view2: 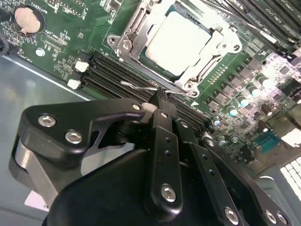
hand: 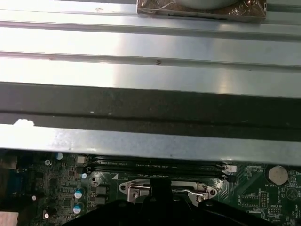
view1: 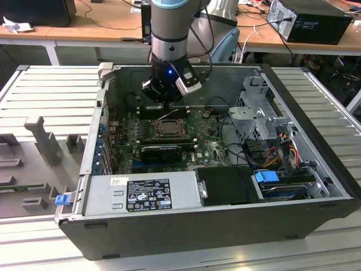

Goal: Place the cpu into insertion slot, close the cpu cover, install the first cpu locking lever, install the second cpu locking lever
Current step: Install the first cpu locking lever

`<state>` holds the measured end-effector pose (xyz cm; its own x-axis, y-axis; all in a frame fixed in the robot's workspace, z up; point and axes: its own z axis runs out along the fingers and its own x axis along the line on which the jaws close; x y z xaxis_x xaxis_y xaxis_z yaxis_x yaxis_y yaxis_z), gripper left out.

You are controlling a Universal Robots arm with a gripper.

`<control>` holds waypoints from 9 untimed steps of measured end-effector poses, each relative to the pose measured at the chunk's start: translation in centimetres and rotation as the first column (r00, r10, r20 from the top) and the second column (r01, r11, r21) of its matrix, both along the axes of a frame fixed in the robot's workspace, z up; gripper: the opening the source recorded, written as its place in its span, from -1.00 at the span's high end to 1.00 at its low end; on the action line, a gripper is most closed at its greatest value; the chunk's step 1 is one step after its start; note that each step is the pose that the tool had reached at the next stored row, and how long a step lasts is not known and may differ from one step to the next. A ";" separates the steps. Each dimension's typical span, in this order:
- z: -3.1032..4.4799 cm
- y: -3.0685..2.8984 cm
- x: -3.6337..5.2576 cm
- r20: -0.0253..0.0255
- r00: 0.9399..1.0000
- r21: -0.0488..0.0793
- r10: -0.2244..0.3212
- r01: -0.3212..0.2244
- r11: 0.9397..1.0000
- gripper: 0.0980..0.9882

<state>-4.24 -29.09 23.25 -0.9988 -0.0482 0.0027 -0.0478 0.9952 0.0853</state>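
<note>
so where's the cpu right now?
Seated in the insertion slot on the motherboard: the cpu sits under the cpu cover, just beyond the gripper.

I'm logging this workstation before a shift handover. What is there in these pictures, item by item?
cpu: one, pale silver, seated in the socket under the frame plate.
cpu cover: one, grey metal, closed over the chip's edges.
insertion slot: one, dark with grey rim, mid-board.
locking lever: one thin wire, silver, beside the socket near the fingertips.
memory slots: several, black, alongside the socket.
coin battery: one, silver, on the green board.
motherboard: one, green, on the case floor.
computer case: one, black and grey, lying open.
power supply: one, grey, at the case's near edge.
gripper: one, black, just beside the socket at the lever.
</note>
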 end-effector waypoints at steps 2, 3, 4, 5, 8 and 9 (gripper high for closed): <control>-0.05 0.03 0.24 0.000 1.000 0.000 0.000 0.000 1.000 0.98; -0.06 0.10 0.30 0.000 1.000 0.000 0.001 -0.001 1.000 0.98; -0.07 0.18 0.37 0.000 1.000 0.000 0.002 -0.002 1.000 0.98; -0.15 0.43 0.63 0.000 1.000 0.000 0.004 -0.004 1.000 0.98; -0.71 0.67 1.85 0.000 1.000 0.000 0.011 -0.011 1.000 0.98; -0.82 0.69 1.96 0.000 1.000 0.000 0.013 -0.013 1.000 0.98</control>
